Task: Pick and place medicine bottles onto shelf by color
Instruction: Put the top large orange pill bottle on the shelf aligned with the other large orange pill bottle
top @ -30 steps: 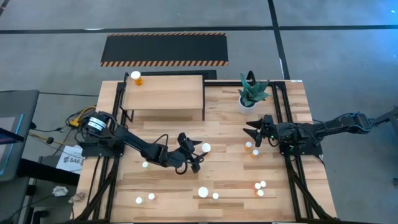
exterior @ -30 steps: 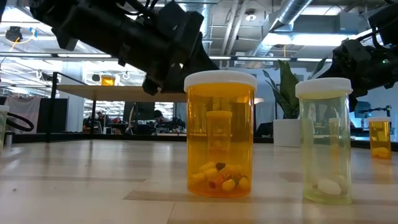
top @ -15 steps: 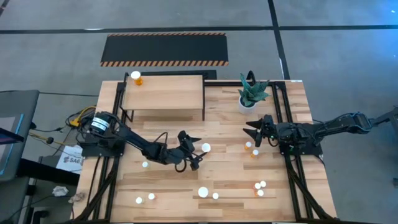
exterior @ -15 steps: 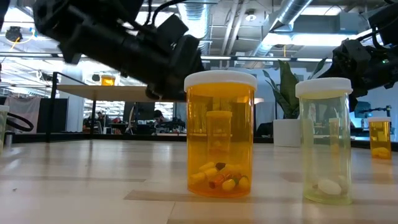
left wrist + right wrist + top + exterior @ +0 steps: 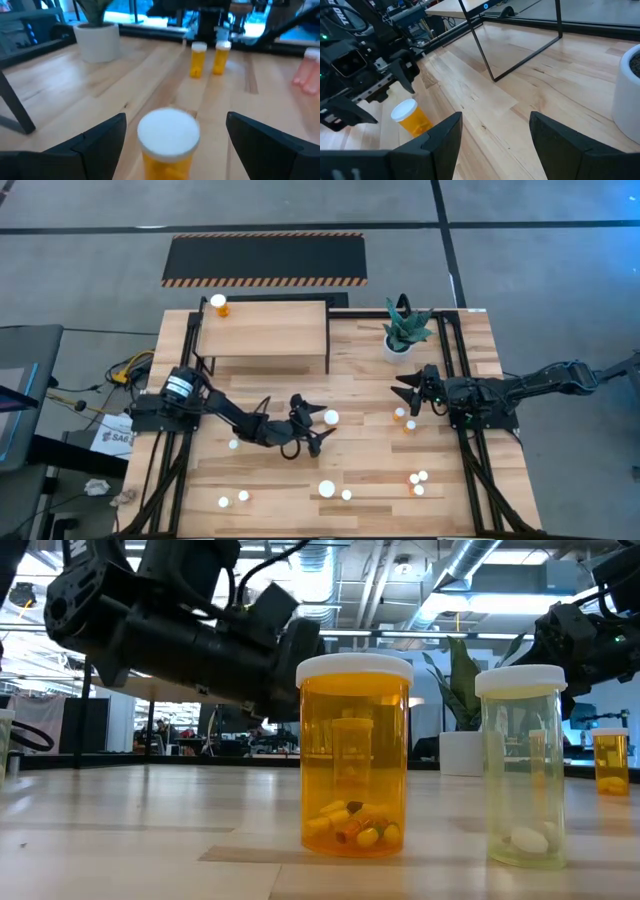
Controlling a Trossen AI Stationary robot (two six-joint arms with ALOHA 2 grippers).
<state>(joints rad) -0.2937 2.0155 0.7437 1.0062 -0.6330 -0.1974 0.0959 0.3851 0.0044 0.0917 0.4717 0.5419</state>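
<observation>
An orange medicine bottle [image 5: 331,418] with a white cap [image 5: 168,131] stands upright on the wooden table. My left gripper [image 5: 318,425] is open and low over the table, one finger on either side of this bottle without touching it. My right gripper [image 5: 408,392] waits open near the table's right side, with nothing between its fingers [image 5: 495,145]. The shelf [image 5: 265,328] stands at the far left, with one orange bottle [image 5: 218,305] on its far left corner. More bottles stand scattered on the table, two of them [image 5: 404,418] just in front of my right gripper.
A white pot with a green plant [image 5: 403,330] stands at the far right. Small bottles stand near the front edge [image 5: 326,489], at the front left [image 5: 233,498] and at the front right [image 5: 418,482]. In the low view, a large orange bottle [image 5: 355,755] and a yellowish one [image 5: 520,765] stand close by.
My left gripper has sunk toward the table and tipped nearer to level. It has edged toward the orange bottle, so its open fingers now stand around it. The bottle has kept its place.
</observation>
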